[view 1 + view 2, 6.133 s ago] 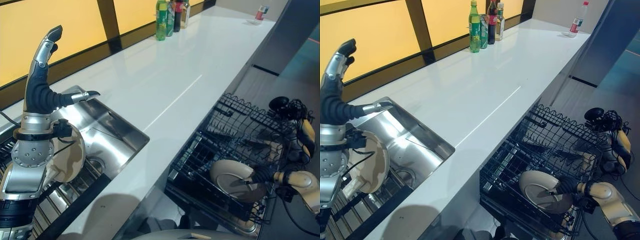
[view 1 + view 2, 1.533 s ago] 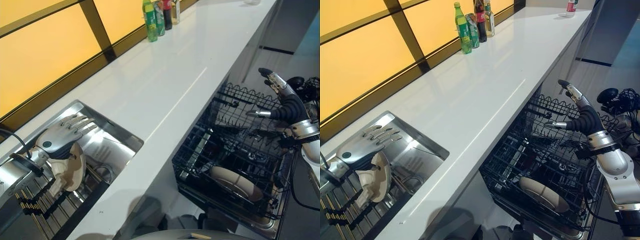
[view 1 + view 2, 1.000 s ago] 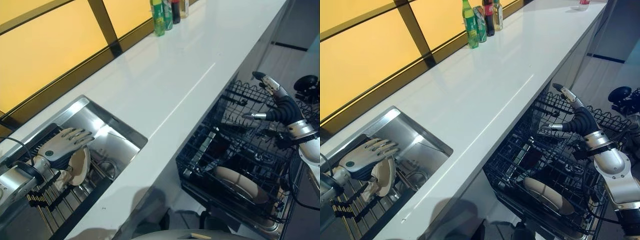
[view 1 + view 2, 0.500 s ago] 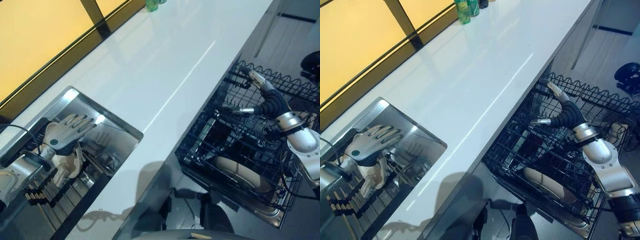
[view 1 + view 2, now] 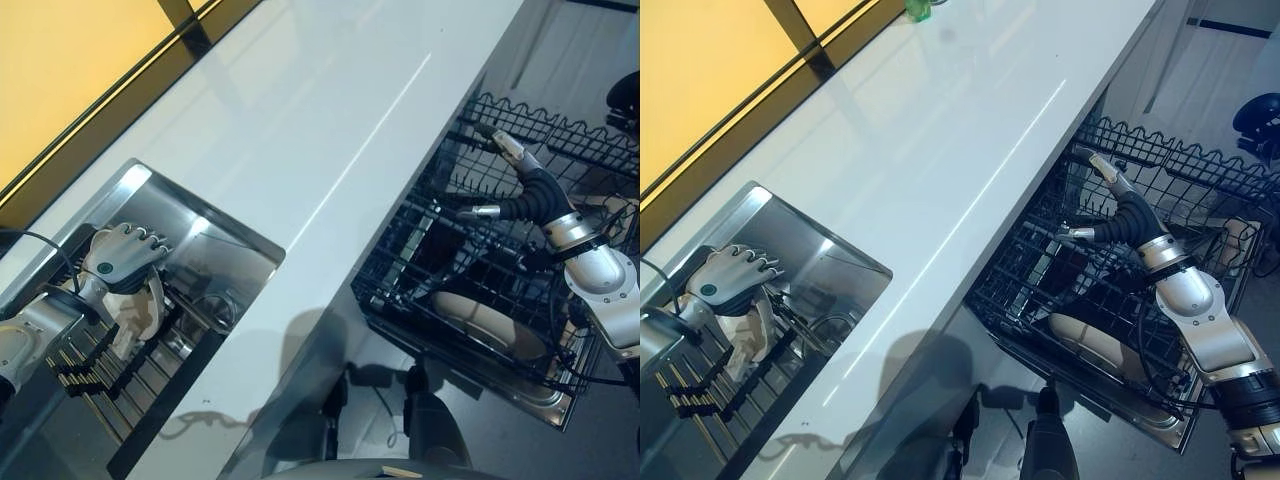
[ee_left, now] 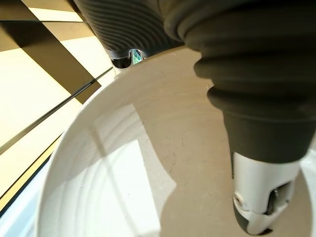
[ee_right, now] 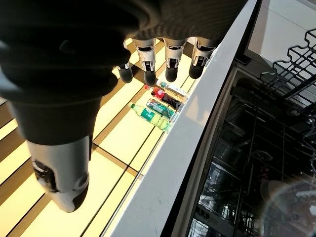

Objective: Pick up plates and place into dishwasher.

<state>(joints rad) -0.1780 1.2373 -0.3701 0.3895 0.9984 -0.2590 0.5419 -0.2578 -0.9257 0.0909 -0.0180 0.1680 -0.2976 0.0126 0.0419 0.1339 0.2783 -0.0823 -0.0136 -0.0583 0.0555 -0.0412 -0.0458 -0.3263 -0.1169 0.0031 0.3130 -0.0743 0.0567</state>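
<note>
Left eye view has a beige plate (image 5: 140, 312) standing on edge in the dark drying rack (image 5: 95, 372) beside the steel sink (image 5: 215, 265), directly under the left hand (image 5: 122, 258). That hand sits on the plate's upper rim with its fingers curled over the edge, clasping it. Left wrist view looks along the same hand from very close: the plate's pale face (image 6: 148, 173) sits right against the palm, with the thumb (image 6: 261, 197) lying across it.

A second plate (image 5: 490, 325) lies tilted in the lower dishwasher rack (image 5: 470, 290), below the right hand (image 5: 520, 195) and apart from it. The right hand hangs over the rack's wire tines with its fingers straight and its thumb held out sideways, holding nothing. Right wrist view shows those fingers (image 7: 170, 57) spread in a row, and past them a few bottles (image 7: 158, 111) far off along the white counter (image 5: 330, 150).

That counter runs between the two hands, with the sink at the left hand's side and the pulled-out rack at the right hand's side. Behind the left hand runs an orange wall panel (image 5: 70, 70).
</note>
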